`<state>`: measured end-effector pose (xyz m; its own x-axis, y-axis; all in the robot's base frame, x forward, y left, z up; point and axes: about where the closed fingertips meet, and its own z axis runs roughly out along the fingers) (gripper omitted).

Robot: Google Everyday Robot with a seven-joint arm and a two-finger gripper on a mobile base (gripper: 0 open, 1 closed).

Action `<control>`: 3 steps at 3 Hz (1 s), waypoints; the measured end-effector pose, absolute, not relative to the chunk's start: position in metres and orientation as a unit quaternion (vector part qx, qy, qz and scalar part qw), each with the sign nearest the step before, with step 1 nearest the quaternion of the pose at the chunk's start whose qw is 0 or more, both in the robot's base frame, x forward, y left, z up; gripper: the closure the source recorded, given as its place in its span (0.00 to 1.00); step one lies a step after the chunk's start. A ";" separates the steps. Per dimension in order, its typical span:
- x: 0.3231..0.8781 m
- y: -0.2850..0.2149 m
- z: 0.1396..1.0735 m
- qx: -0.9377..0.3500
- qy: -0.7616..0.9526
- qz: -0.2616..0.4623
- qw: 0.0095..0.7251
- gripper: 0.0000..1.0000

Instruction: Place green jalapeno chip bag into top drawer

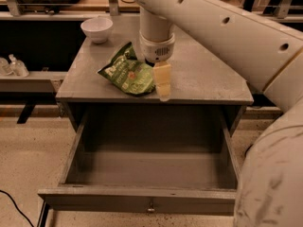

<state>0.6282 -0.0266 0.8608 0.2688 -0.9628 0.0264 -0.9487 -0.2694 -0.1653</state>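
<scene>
The green jalapeno chip bag (127, 73) lies flat on the grey cabinet top (208, 74), near its front edge and left of centre. My gripper (163, 90) hangs from the white arm, pointing down right at the bag's right edge, low over the cabinet's front edge. I cannot tell whether it touches the bag. The top drawer (142, 200) is pulled fully out below the cabinet top. Its inside shows bare, and a small metal knob (150, 206) sits in the middle of its front panel.
A white bowl (97, 28) stands at the cabinet top's back left corner. Clear bottles (14, 66) sit on a low shelf to the left. My white arm and body (270, 174) fill the right side. A dark cable (14, 207) lies on the floor at lower left.
</scene>
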 end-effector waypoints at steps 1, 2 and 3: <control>0.633 -0.036 0.856 -0.778 0.622 -0.060 0.056 0.12; 0.635 -0.042 0.849 -0.759 0.646 -0.050 0.062 0.30; 0.640 -0.040 0.836 -0.750 0.658 -0.036 0.059 0.61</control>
